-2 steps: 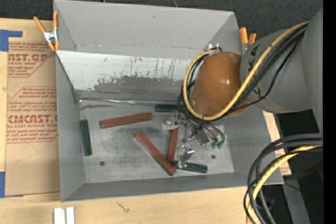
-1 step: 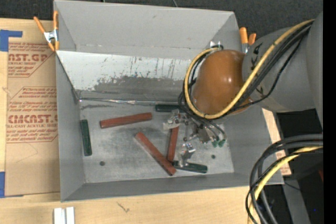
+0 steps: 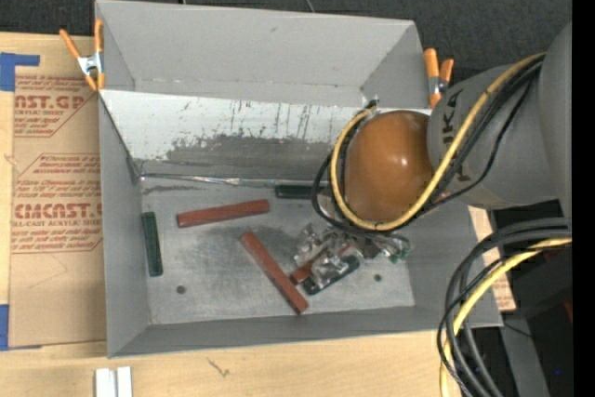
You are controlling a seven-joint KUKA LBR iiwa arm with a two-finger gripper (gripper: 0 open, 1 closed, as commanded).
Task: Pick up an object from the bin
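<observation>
The grey metal bin point(image 3: 251, 51) has sloping walls and a scuffed flat floor, and a few loose things lie spread across that floor. The grey robot arm point(image 3: 521, 144) comes in over the right-hand wall, and its wrist carries a rounded orange cover point(image 3: 390, 163) that hangs above the right part of the floor. Yellow-and-black cables point(image 3: 337, 167) loop round the left edge of that cover. The nearest things to the arm's working end are a dark green piece and a short reddish-brown piece. A long reddish-brown flat stick point(image 3: 270, 267) lies at a slant in the lower middle of the floor, with its lower end towards the front wall. A second reddish-brown flat stick point(image 3: 223, 215) lies almost level above it, near but apart from it. A dark green flat stick point(image 3: 151, 244) lies by itself near the left wall, pointing front to back and well apart from the others. A short dark green rod point(image 3: 296, 191) lies near the back of the floor, and its right end is hidden under the cable loop. The metal fingers point(image 3: 316, 254) sit low in the lower right of the floor, just beside the slanted stick on its right. I cannot tell whether they are wide, narrow or closed on anything.
</observation>
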